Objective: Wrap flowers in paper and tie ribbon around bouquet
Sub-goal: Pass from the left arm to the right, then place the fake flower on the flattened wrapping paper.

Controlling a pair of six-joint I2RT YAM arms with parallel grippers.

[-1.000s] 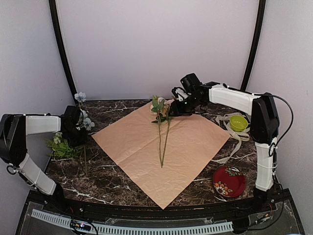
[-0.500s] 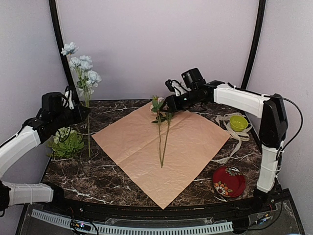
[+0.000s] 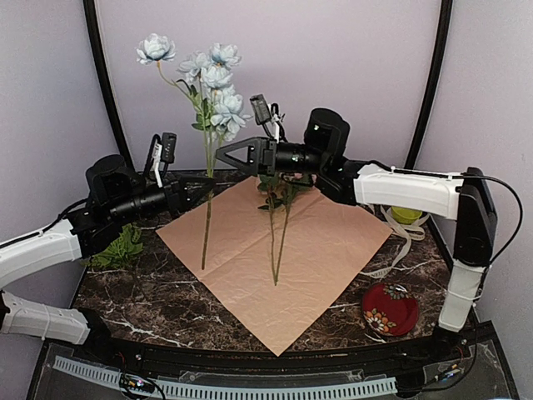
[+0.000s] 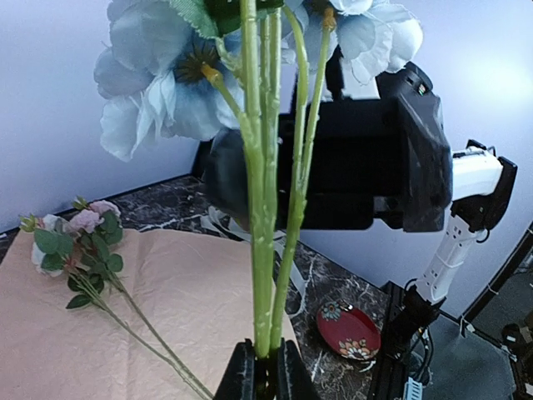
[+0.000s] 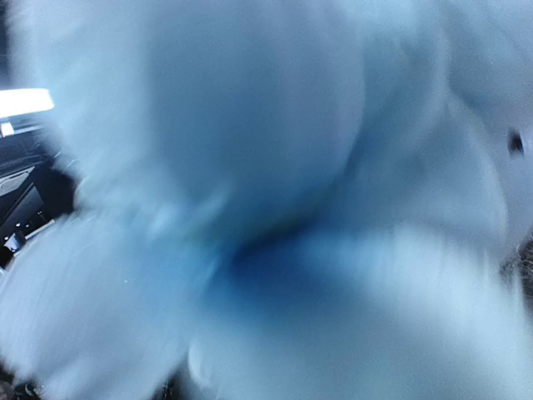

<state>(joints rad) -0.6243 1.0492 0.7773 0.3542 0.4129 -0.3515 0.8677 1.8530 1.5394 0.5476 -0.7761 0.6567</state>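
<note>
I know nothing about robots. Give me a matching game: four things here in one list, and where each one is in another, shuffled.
1 blue flowers
2 pink flowers
3 red plate
4 paper

A lying on the paper
B near right corner of the table
C held up in the left fingers
D spread flat mid-table

Pairs: 1-C, 2-A, 3-B, 4-D

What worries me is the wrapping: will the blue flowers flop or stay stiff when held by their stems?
Probably fairly stiff: the blue flowers stand upright above the left tool, with their stems nearly straight. They are likely light, since a narrow pinch carries them. They look top-heavy, though, so the blooms may sway or twist in the grip.
</note>
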